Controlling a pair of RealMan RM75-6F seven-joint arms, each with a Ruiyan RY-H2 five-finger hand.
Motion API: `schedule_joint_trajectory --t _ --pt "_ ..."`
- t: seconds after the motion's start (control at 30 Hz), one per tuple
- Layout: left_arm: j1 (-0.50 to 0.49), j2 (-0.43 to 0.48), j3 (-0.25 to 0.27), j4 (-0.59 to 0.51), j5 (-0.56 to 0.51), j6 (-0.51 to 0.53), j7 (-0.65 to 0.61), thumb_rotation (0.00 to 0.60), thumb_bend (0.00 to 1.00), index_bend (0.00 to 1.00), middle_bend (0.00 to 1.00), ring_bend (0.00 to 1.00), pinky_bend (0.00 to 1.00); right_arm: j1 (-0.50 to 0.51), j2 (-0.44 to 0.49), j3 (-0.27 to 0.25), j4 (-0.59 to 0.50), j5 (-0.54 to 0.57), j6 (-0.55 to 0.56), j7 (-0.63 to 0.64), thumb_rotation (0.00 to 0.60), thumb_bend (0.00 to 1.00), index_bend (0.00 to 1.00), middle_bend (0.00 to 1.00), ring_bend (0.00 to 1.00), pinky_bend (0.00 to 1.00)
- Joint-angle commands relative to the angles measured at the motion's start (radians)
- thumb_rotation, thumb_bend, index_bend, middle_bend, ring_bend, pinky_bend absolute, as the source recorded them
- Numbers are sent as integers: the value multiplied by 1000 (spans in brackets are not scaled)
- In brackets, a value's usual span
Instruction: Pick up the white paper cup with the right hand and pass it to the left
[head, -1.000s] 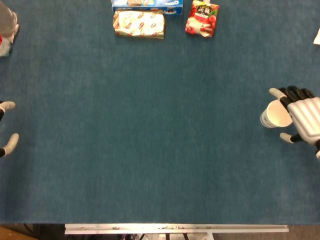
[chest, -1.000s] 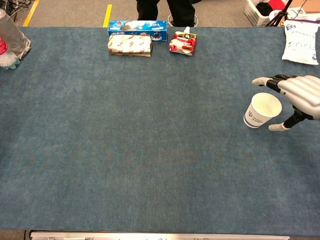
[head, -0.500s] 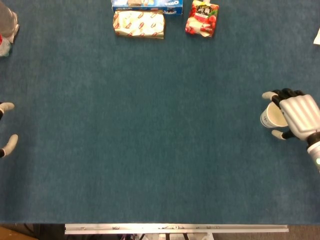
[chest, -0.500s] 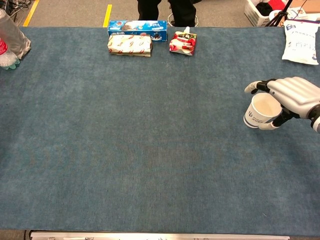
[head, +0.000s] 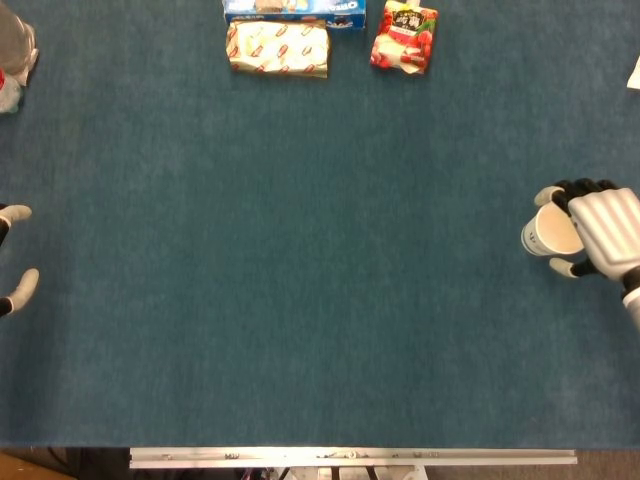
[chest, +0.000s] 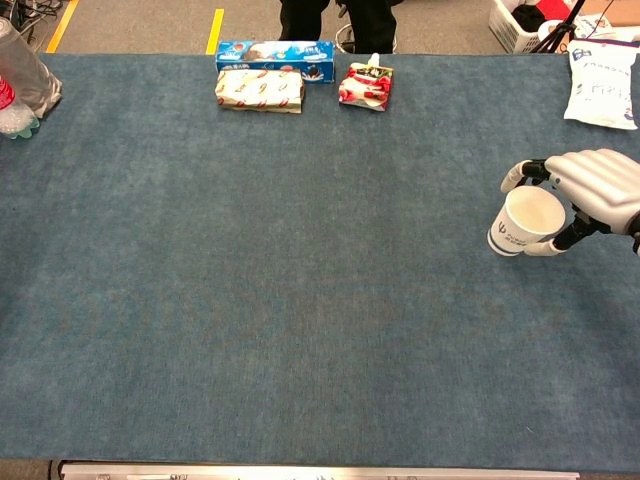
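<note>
Chest view only: logo on white paper cup (chest: 522, 226), gripped by right robot hand (chest: 590, 190).

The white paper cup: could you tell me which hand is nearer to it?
Right. The right hand has its fingers wrapped around the white paper cup; the left hand is apart at the table's opposite edge.

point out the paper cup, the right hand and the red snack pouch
paper cup (chest: 512, 232), chest view, on its outer side wall
right hand (chest: 593, 188), chest view, on the back of the hand
red snack pouch (chest: 365, 84), chest view, on its front face
</note>
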Motion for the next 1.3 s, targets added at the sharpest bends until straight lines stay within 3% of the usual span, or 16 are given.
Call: schedule_joint_trajectory --t 0.03,0.43,0.77,1.3 --pt "0 0 0 0 -1 -1 1 600 253 270 294 239 508 0 1 0 1 1 2 2 600 0 348 348 288 325" --pt "2 -7 4 6 -4 -6 0 600 253 270 294 239 514 -2 -4 -1 7 -3 22 12 600 0 467 443 395 360" --pt "-3 -5 4 -19 15 0 5 600 253 270 293 239 515 -16 17 4 -37 -34 61 54 600 0 492 463 417 365" --pt "-54 -43 -2 -279 44 -50 82 600 253 270 277 238 512 -17 56 49 -139 -117 134 135 600 0 492 463 418 365"
